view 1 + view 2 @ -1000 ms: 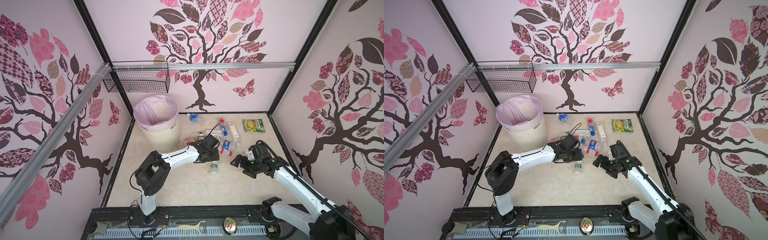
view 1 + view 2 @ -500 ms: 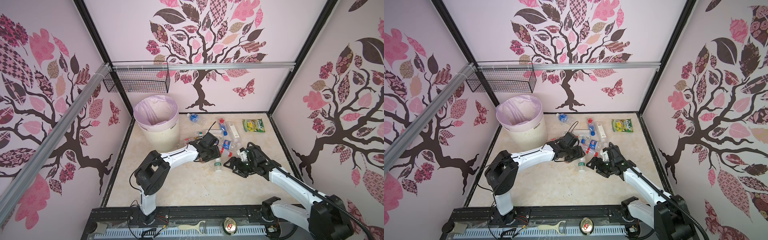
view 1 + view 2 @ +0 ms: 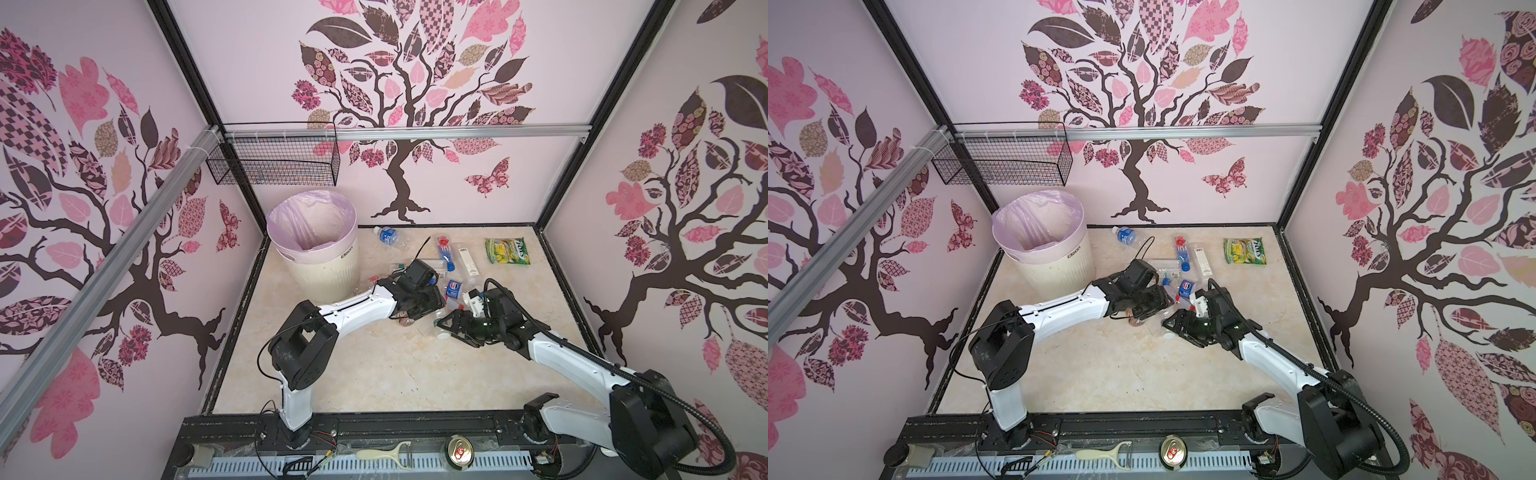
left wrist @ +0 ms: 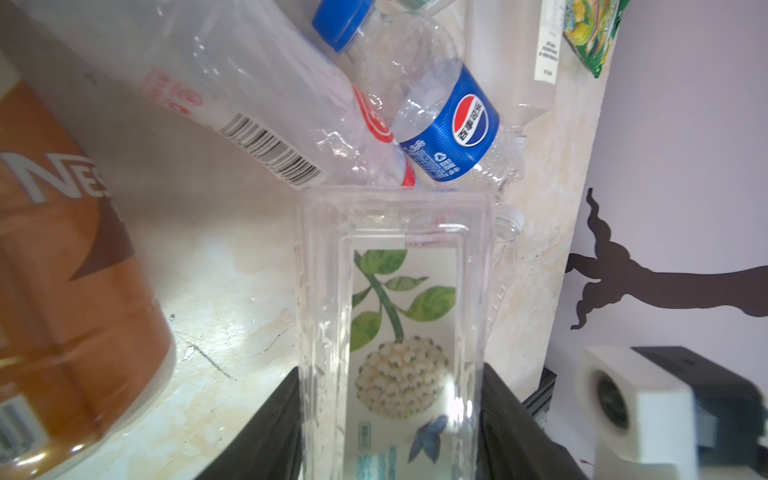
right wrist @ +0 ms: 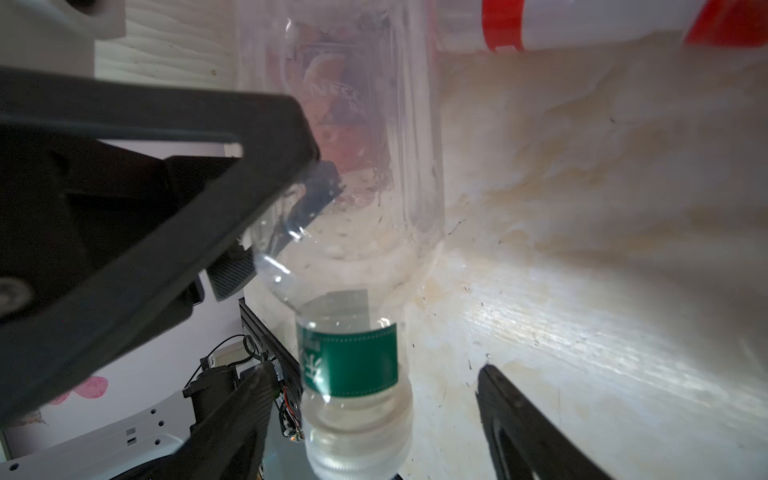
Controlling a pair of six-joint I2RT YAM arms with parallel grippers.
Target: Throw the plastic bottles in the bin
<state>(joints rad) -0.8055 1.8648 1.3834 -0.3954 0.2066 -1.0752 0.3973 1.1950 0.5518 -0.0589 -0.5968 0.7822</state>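
The cream bin [image 3: 316, 270] [image 3: 1054, 274] with a lilac liner stands at the back left. Several plastic bottles lie in a heap mid-floor, among them a blue-labelled one [image 3: 454, 287] [image 4: 449, 124]. My left gripper [image 3: 417, 308] [image 3: 1144, 309] [image 4: 390, 415] is shut on a clear square bottle with a flower label [image 4: 399, 311], low beside a brown bottle [image 4: 70, 291]. My right gripper [image 3: 446, 326] [image 3: 1170, 326] [image 5: 374, 374] is open. It straddles the neck of a clear bottle with a green band [image 5: 349, 357] and white cap [image 3: 441, 334], and a gap shows on one side.
A green-yellow snack packet [image 3: 507, 250] lies at the back right. More bottles [image 3: 386, 235] [image 3: 467, 259] lie near the back wall. A black wire basket [image 3: 274, 162] hangs above the bin. A can [image 3: 459, 451] and a peeler [image 3: 386, 453] rest on the front rail.
My right arm has reached left to the green-banded bottle, and its jaws have narrowed round the neck. The left gripper has kept its hold and barely moved.
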